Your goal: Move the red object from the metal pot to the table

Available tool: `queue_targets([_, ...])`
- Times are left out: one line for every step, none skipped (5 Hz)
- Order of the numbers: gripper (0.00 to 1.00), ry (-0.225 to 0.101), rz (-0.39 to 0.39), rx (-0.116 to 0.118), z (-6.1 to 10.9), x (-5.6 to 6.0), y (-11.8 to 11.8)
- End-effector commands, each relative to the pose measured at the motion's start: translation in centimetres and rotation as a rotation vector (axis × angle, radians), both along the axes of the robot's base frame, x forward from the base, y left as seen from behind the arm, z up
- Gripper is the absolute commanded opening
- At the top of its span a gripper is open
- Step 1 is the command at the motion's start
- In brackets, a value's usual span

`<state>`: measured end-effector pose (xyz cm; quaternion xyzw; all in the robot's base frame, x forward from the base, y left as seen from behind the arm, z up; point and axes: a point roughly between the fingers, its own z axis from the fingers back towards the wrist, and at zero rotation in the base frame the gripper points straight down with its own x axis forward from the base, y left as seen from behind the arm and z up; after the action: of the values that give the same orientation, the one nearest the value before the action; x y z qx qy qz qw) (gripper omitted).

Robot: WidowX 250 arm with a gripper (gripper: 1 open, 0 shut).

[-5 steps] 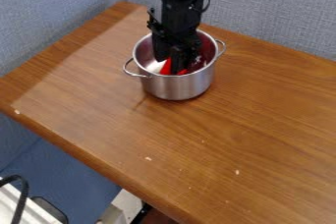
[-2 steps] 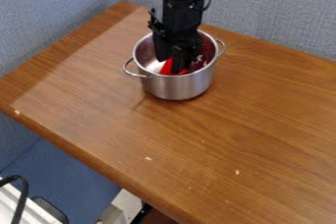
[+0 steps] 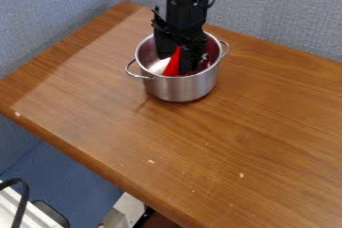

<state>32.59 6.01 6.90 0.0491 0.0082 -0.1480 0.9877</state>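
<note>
The metal pot (image 3: 178,85) stands on the brown table (image 3: 201,157) near its far edge, with a loop handle on its left side. My black gripper (image 3: 179,58) reaches straight down into it. The red object (image 3: 173,66) shows between the fingers, tilted with its upper end leaning right, and the fingers are open around it. Its lower end sits inside the pot, hidden by the wall.
A blue wall rises behind and to the left of the table. The table's front-left edge drops off to the floor, where a dark frame (image 3: 14,197) shows. Bare wood spreads in front of and to the right of the pot.
The fingers have spread apart around the red object inside the pot. It now shows more. The pot has not moved.
</note>
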Motion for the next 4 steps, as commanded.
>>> queue_targets([1.00, -0.051, 0.017, 0.004, 1.48, 0.78, 0.54])
queue_targets([1.00, -0.044, 0.021, -0.003, 1.55, 0.76, 0.49])
queue_targets([1.00, -0.040, 0.021, -0.003, 1.43, 0.82, 0.50])
queue_targets([1.00, -0.036, 0.021, -0.004, 1.31, 0.86, 0.50])
